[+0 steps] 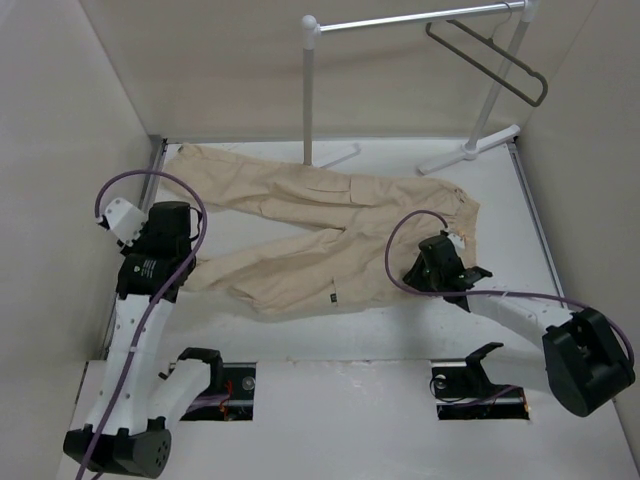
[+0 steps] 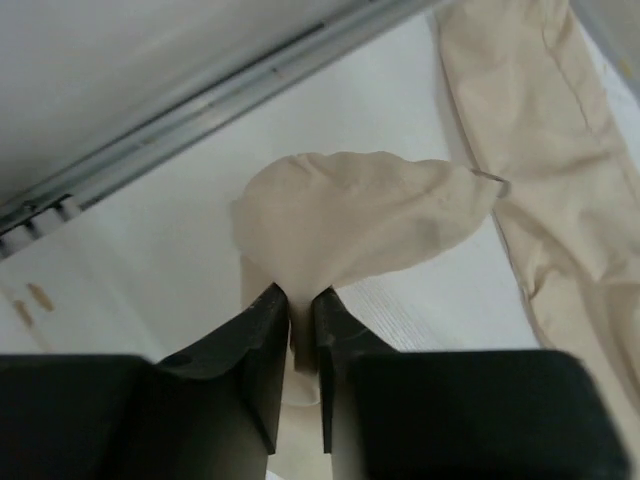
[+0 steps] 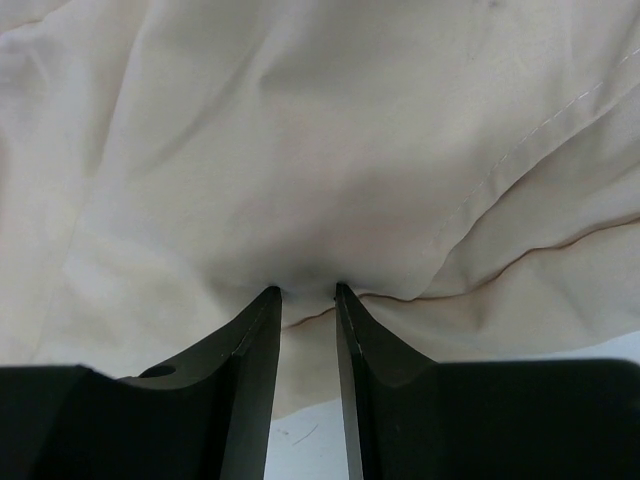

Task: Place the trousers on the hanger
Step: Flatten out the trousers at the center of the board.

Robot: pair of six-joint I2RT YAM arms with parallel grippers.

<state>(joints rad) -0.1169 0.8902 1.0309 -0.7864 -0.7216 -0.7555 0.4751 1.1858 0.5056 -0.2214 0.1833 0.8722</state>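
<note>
The beige trousers (image 1: 330, 215) lie spread and wrinkled across the table, waist to the right and legs running left. The dark hanger (image 1: 540, 92) hangs on the white rack's rail at the back right, far from both grippers. My left gripper (image 1: 190, 262) is at the end of the near leg. In the left wrist view it (image 2: 300, 312) is opening around a raised fold of the trousers (image 2: 370, 220). My right gripper (image 1: 428, 262) is at the near edge of the waist. In the right wrist view it (image 3: 308, 292) has the trousers (image 3: 300, 150) at the tips of its part-open jaws.
The white tubular rack (image 1: 310, 90) stands at the back, its feet (image 1: 470, 152) on the table beside the far trouser leg. Beige walls enclose the left, back and right. A metal rail (image 2: 200, 110) runs along the table's left edge, close to my left gripper.
</note>
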